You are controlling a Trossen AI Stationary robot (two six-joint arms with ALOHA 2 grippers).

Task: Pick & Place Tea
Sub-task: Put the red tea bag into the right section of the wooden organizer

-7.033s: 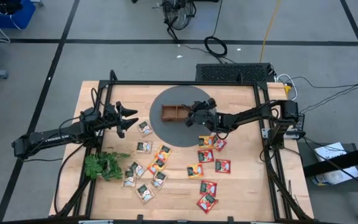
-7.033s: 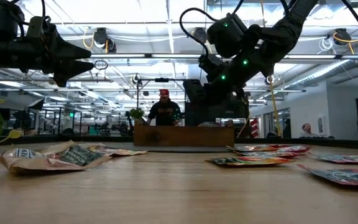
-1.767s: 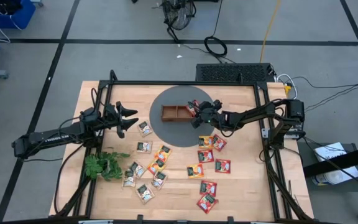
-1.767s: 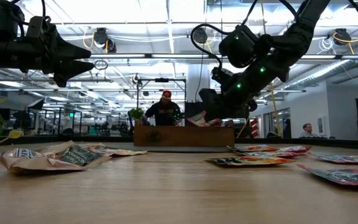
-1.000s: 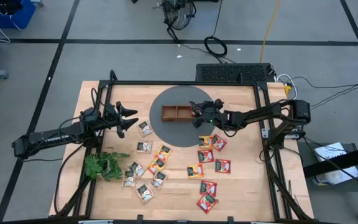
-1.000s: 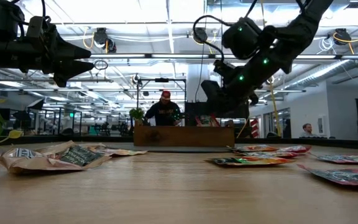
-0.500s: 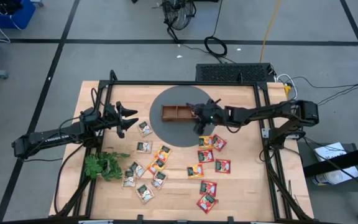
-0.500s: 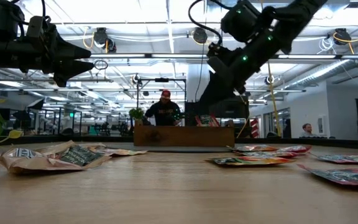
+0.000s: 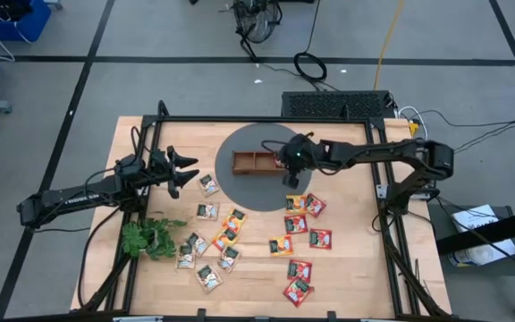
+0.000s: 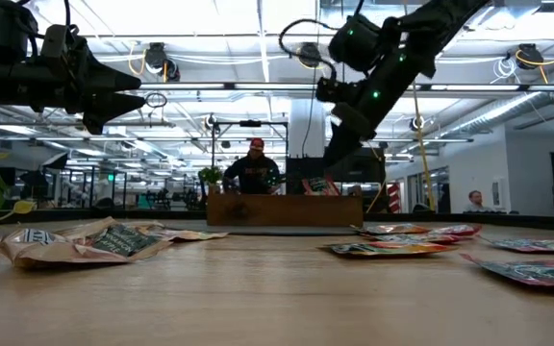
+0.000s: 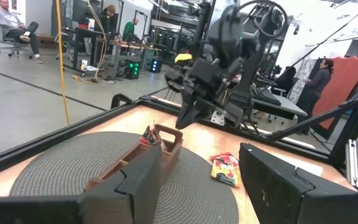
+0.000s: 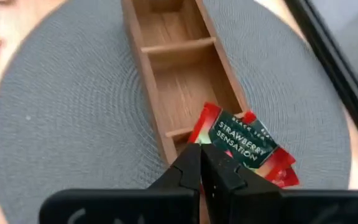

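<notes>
The brown wooden tray [image 9: 250,163] lies on a round grey mat [image 9: 235,143]. A red tea sachet [image 12: 241,144] sits tilted in the tray's right-end compartment, leaning on its walls. My right gripper [image 12: 201,163] hangs shut just above and beside that end of the tray [image 9: 291,181], holding nothing. Several more tea sachets lie flat on the wood nearer the front: red ones [image 9: 296,224], orange ones [image 9: 232,227] and pale ones [image 9: 206,274]. My left gripper [image 9: 184,170] waits open, raised over the table's left side.
A green plant sprig [image 9: 148,238] lies at the front left. Black frame rails [image 9: 266,119] run along the table's edges. People stand and sit in the room beyond the far edge [image 10: 256,171].
My right gripper has moved aside from the tray's right-end compartment, rolled and tipped its fingers toward the near edge, and shut on nothing. The red sachet stays in that compartment.
</notes>
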